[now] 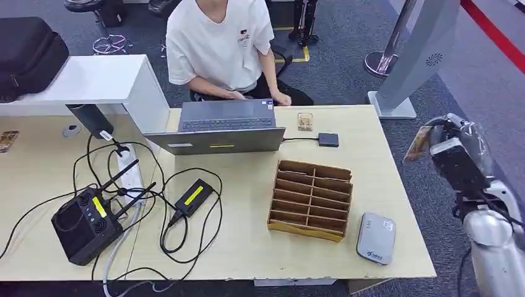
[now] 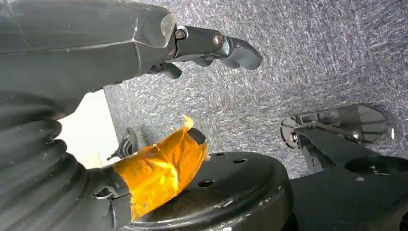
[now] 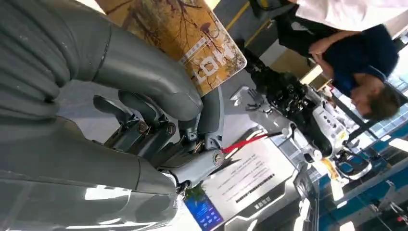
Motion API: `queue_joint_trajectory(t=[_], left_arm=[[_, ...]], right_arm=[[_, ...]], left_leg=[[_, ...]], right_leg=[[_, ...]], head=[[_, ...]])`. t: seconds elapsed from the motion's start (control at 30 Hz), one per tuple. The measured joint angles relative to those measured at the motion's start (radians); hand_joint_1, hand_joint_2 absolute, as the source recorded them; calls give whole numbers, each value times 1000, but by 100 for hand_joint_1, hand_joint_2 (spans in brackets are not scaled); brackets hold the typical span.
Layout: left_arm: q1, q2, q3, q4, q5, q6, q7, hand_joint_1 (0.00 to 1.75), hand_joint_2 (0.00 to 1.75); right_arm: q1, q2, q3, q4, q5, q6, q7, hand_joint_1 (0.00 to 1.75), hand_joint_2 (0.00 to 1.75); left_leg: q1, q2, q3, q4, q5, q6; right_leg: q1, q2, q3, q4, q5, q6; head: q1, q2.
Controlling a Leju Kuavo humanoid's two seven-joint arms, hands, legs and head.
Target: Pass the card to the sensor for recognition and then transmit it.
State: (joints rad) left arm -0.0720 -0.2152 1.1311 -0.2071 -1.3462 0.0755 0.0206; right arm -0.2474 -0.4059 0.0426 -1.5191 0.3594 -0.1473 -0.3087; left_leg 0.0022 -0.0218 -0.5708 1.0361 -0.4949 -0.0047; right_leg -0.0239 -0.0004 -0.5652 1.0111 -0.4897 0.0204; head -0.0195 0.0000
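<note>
Card [image 3: 192, 38] work comes first: judging by its thin, flat look and printed autumn-tree face, it should be light, stiff and rather slick, so it will likely pivot or slide if pinched at a corner only; the safer hold is across a short end, flat faces between thumb and fingers, leaving the printed area free to face a reader. That is roughly how the right hand [image 3: 159, 110] has it in the right wrist view, upper middle of the frame: the thick grey thumb lies across one face and the darker fingers [image 3: 211, 115] curl in close behind, drawn narrow on the card. In the head view the same hand [image 1: 455, 151] sits at the right edge, out past the table [image 1: 247, 247], with the card [image 1: 418, 143] jutting from it toward the frame's left. The grey sensor pad [image 1: 376, 237] lies flat at the lower right of the table, beside the wooden divider tray [image 1: 311, 199], well apart from the card. The left hand [image 2: 144, 48] hangs over carpet, upper part of its frame, fingers loosely extended and holding nothing.
</note>
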Motion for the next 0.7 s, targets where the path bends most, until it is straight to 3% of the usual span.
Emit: queue_joint_trajectory(t=[0.27, 0.5, 0.7], left_arm=[[0, -1, 10, 0, 9, 3, 1, 0, 175], [0, -2, 14, 0, 9, 3, 1, 0, 175], [0, -2, 19, 0, 4, 3, 8, 0, 175]], right_arm=[[210, 2, -99, -146, 34, 1, -54, 175, 175], [258, 6, -124, -184, 41, 2, -55, 175, 175], [349, 25, -128, -211, 171, -28, -72, 175, 175]], left_leg=[[0, 1, 0, -1, 0, -1], [0, 2, 0, 0, 0, -1], [0, 1, 0, 0, 0, 0]], right_leg=[[0, 1, 0, 0, 0, 0], [0, 2, 0, 0, 0, 0], [0, 1, 0, 0, 0, 0]], head=[[0, 0], [0, 0], [0, 0]])
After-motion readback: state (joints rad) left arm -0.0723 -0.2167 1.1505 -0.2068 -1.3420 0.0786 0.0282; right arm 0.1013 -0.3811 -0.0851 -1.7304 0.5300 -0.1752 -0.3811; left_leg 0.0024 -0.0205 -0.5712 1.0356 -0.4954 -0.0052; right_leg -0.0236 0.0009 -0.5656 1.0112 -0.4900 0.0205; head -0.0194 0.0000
